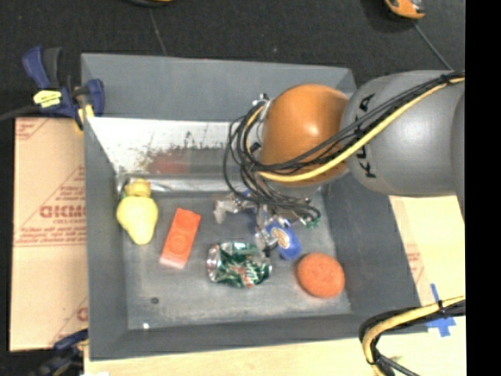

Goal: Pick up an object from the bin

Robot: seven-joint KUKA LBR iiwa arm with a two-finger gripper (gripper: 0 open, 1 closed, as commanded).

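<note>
A: Grey bin (196, 298): what's by the gripper (266, 227)?
B: Crushed green can (239, 264) front-centre, orange ball (319, 276) right of it, small blue-white piece (288, 244) directly beneath gripper, perhaps touching.
A: Grip?
B: Cables (241, 157) hide it; cannot tell.

Your crushed green can (239, 263) lies flat mid-floor in the bin (141, 288); a small blue thing (288, 244), perhaps a cap, sits just beside it.

We see bare bin floor (182, 294) at lower left; the crushed can (239, 265), orange ball (319, 275) and block (180, 237) crowd the middle.
</note>
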